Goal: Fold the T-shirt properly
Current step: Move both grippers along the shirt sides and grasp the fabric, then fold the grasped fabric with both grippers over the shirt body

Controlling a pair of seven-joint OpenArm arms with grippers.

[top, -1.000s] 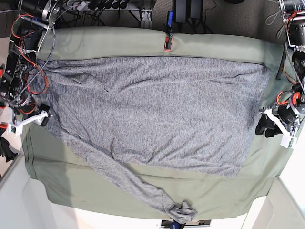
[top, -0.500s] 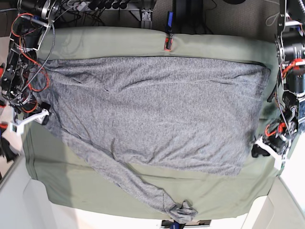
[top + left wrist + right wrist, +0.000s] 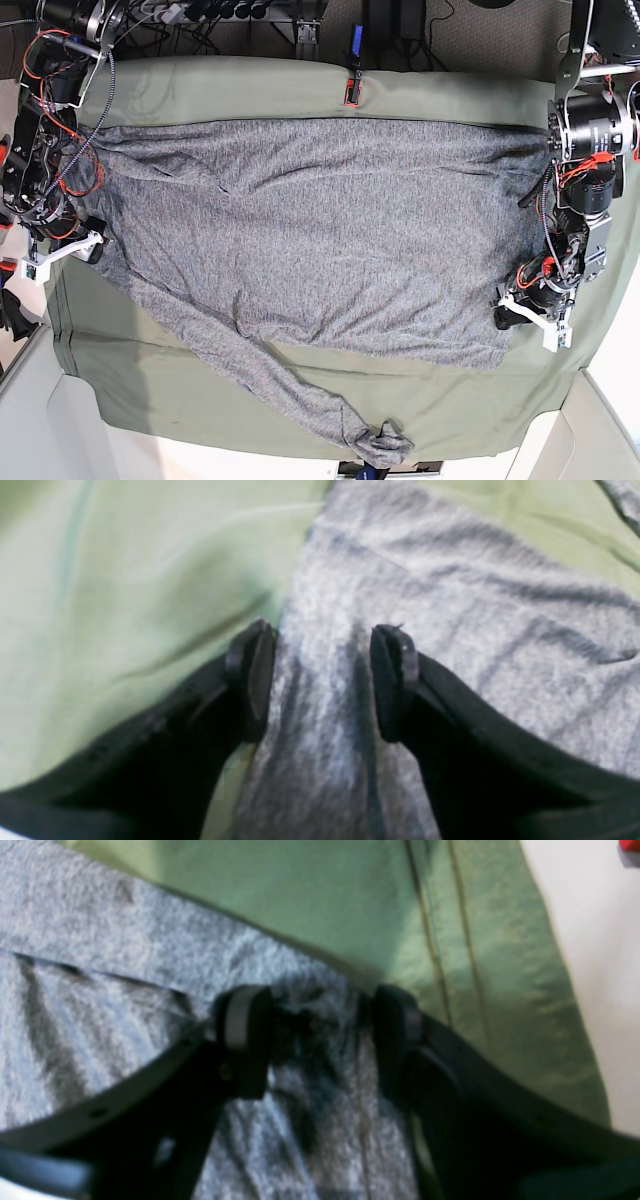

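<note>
Left pincer (image 3: pixel 322 680): jaws parted moderately, straddling a raised ridge of the T-shirt (image 3: pixel 450 630) at its edge; the fabric lies between the pads, which are not closed on it. Right pincer (image 3: pixel 315 1040): jaws likewise apart over a bunched fold beside the shirt's border, green worktop (image 3: pixel 350 915) cover just beyond. Base view: the T-shirt (image 3: pixel 320 230) lies spread across the worktop (image 3: pixel 450 400), 1 long sleeve trailing to the near edge; bare cover borders the garment on all sides.
</note>
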